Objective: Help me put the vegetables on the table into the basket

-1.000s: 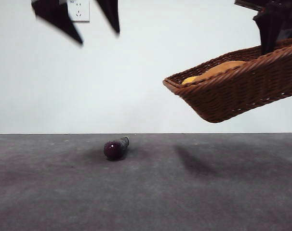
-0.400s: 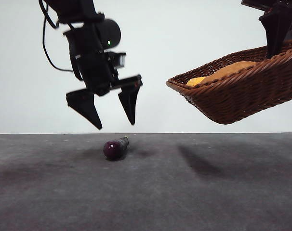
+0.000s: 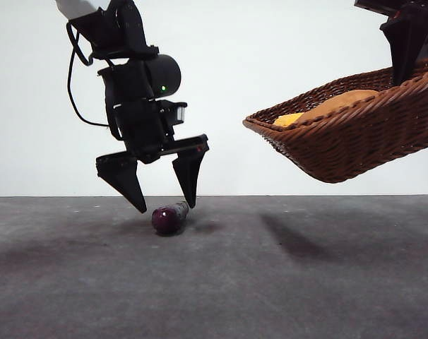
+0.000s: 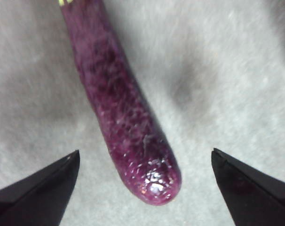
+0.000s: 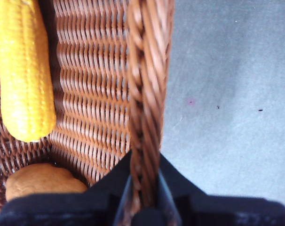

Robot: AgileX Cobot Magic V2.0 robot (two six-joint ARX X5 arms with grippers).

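Left gripper (image 3: pixel 164 209), jaws spread, hangs at 12 o'clock over eggplant (image 3: pixel 169 217) lying on table (image 3: pixel 270 282); right gripper (image 5: pixel 143 200), jaws clamped on rim, holds basket (image 3: pixel 355 134) aloft at 2 o'clock, containing corn (image 5: pixel 22 70) and potato (image 5: pixel 41 181).

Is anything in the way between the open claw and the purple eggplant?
Nothing visible is. The left gripper hangs open just above the eggplant, which lies alone on the table, one jaw on each side.
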